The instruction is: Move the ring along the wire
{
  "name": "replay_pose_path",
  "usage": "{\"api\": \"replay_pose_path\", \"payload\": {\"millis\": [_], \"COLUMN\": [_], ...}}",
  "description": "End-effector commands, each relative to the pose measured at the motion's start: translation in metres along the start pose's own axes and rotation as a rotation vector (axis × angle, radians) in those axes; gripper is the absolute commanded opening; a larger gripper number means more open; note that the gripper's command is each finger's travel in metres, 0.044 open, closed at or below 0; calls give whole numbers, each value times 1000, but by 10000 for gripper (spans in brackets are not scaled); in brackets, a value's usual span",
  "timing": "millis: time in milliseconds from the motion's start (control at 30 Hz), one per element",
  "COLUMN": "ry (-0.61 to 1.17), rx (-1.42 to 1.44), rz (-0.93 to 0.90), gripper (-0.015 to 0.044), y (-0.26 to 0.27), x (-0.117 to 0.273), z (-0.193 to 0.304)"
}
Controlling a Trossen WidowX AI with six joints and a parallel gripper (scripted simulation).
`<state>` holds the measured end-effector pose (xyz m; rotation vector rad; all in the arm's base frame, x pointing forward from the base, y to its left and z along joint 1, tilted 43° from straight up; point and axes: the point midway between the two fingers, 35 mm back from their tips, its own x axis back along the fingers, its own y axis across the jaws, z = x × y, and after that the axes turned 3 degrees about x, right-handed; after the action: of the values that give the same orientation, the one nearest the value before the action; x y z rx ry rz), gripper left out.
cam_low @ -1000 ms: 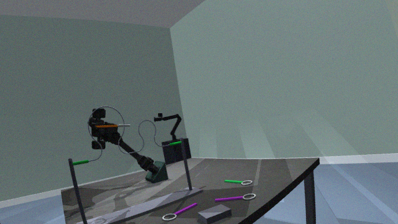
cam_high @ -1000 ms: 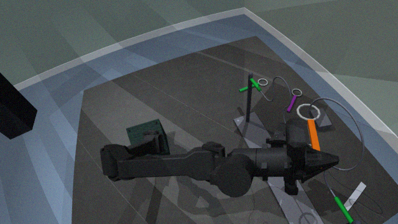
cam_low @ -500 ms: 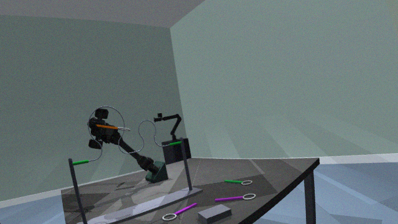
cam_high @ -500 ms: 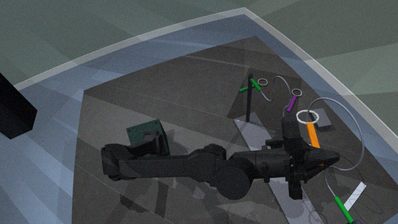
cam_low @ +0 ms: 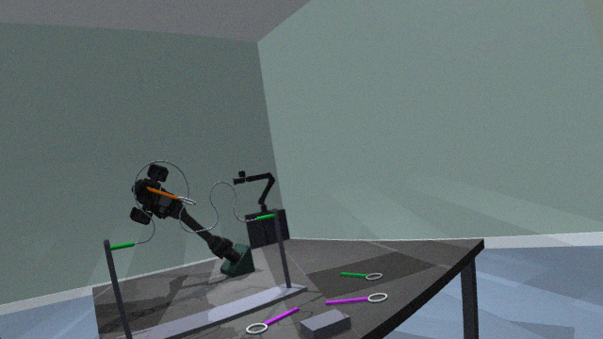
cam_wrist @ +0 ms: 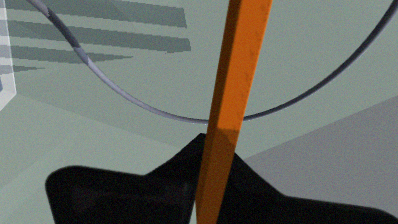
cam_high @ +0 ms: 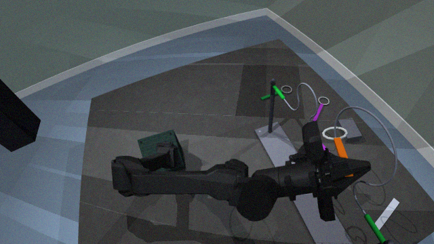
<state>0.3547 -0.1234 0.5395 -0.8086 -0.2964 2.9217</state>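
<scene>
My gripper is shut on the orange handle. The white ring at its end is out of the wrist view. The thin grey wire appears to pass through the ring at the large loop's side towards the middle of the wire. Whether they touch, I cannot tell. In the wrist view the wire crosses behind the handle, just beyond the fingertips. One green part and the other green part adjoin posts at opposite ends.
The posts stand on a pale base bar. A green-handled ring tool, two purple-handled ones and a grey block lie on the table. A black box with another arm stands behind.
</scene>
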Motion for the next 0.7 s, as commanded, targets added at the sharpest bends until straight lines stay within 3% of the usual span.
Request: {"api": "replay_pose_path", "payload": {"millis": [0,667], "ry": [-2,-11], "rx": [36,160], "rz": [26,99], "gripper": [-150,-150], "y": [-3,0], "x": [-1,-1], "z": [0,2]}}
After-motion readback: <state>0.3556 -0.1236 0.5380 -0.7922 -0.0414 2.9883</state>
